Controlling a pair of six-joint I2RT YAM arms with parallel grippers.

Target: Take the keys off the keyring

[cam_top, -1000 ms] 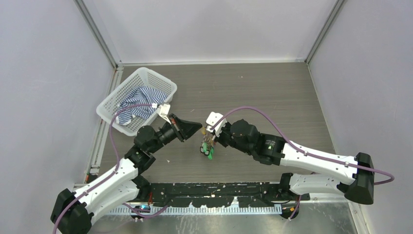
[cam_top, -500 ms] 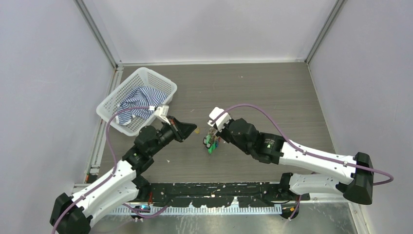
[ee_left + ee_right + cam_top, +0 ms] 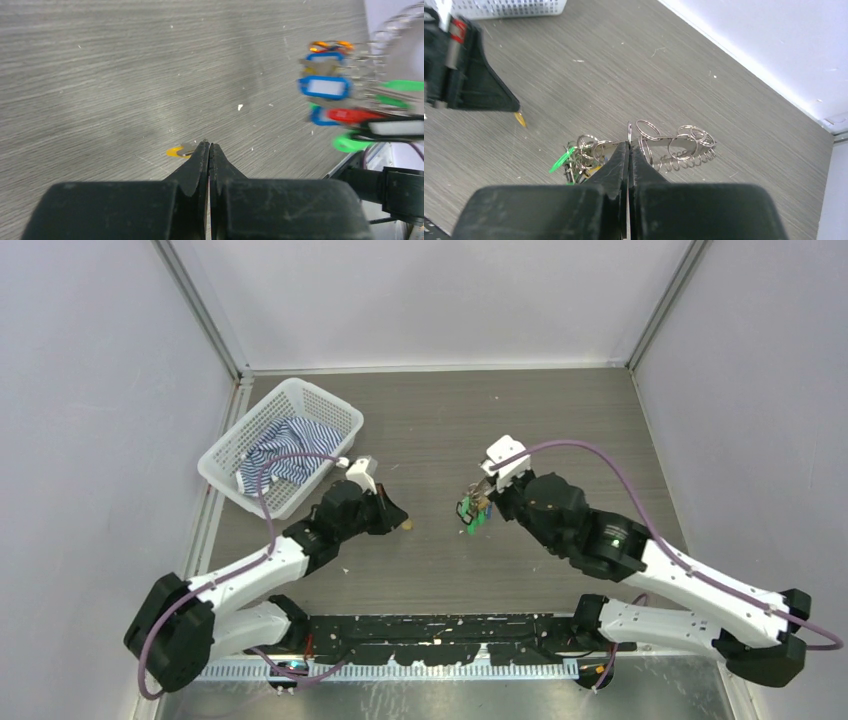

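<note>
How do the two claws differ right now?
The left gripper pinches a single yellow-tagged key; the right gripper pinches the keyring, keys bunched on it. The left gripper is nearer the basket; the right gripper is farther off. Both are shut.

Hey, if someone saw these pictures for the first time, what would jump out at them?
The bright bunch of keys hanging at centre on the keyring, which the shut right gripper pinches. Just left of it, the shut left gripper holds a single yellow-tagged key at its tips. A white basket with striped cloth sits at the far left.
</note>
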